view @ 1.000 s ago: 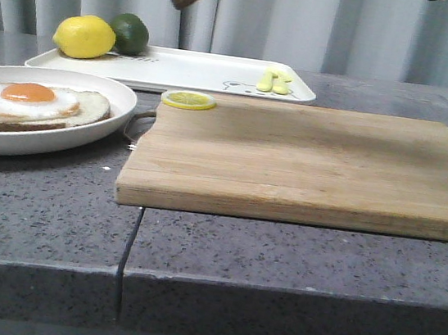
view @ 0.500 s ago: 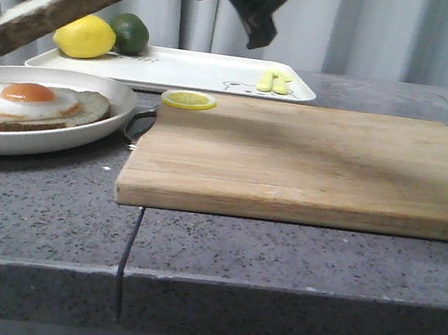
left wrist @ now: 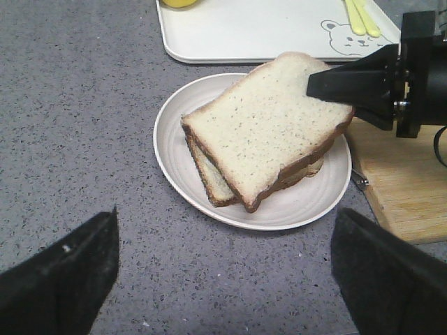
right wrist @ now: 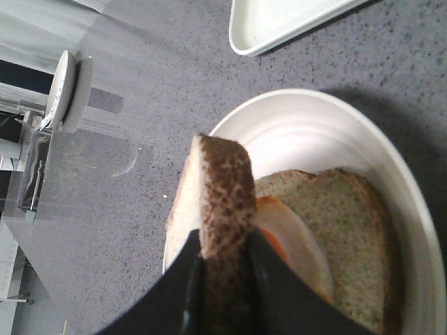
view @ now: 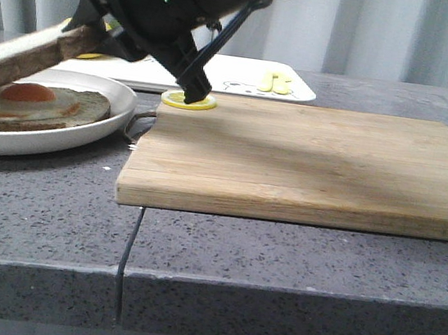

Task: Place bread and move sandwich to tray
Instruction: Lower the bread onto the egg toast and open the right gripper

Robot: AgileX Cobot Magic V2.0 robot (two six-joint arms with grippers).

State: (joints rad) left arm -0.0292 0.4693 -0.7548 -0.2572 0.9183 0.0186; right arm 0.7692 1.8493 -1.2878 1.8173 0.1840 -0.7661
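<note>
My right gripper (view: 93, 35) is shut on one crust edge of the bread (view: 19, 62), a pale slice with a dark crust. The slice hangs tilted over the sandwich, its far end low near the fried egg (view: 31, 97). From the left wrist the bread (left wrist: 269, 125) covers nearly all of the egg-topped slice (left wrist: 209, 178) on the round white plate (left wrist: 167, 139). In the right wrist view the gripper (right wrist: 222, 279) clamps the crust (right wrist: 223, 188) above the egg (right wrist: 297, 244). The white tray (view: 236, 74) lies behind the plate. My left gripper (left wrist: 223, 279) is open over the bare counter beside the plate.
A wooden cutting board (view: 308, 158) lies right of the plate (view: 88, 129), with a lemon slice (view: 185, 100) at its back left corner. Small yellow-green pieces (view: 272, 81) rest on the tray near a printed bear (left wrist: 342, 35). The grey stone counter's front edge (view: 273, 294) is near.
The right gripper has come down and to the left with the bread. The slice has dropped from well above the plate to just over the egg, and the arm now hides the lemon and lime.
</note>
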